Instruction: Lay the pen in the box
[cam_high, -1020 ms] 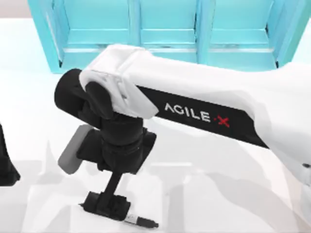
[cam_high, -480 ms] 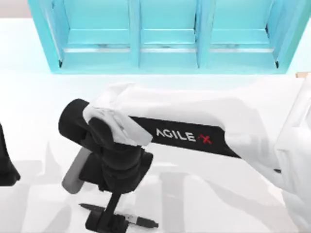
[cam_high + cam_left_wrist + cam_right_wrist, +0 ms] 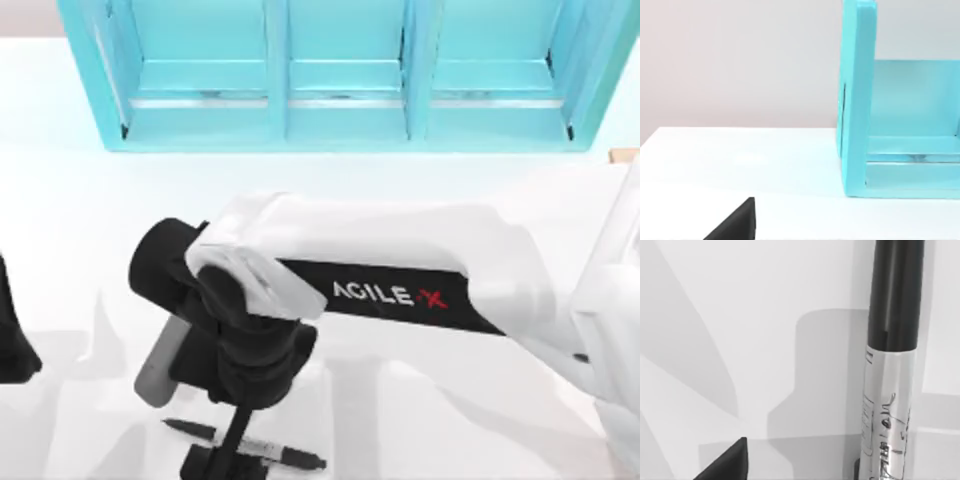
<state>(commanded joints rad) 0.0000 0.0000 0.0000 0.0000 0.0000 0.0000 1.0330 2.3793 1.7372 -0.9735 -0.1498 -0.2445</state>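
Observation:
The pen (image 3: 262, 449) lies flat on the white table near its front edge, black at both ends with a printed pale middle. My right arm reaches in from the right, and its gripper (image 3: 216, 462) hangs over the pen's middle, pointing down. In the right wrist view the pen (image 3: 890, 390) is very close, and one dark fingertip (image 3: 732, 462) stands well to its side, so the gripper (image 3: 795, 467) is open. A tan sliver of the box (image 3: 626, 155) shows at the right edge. My left arm (image 3: 12, 335) is parked at the left edge.
A large turquoise shelf unit (image 3: 340, 80) with three compartments spans the back of the table; its side wall (image 3: 857, 100) shows in the left wrist view. White tabletop lies open between the shelf and the right arm.
My right arm has moved toward the table's front edge and lower. Its gripper has slid off the pen's left part, so more of the pen now shows.

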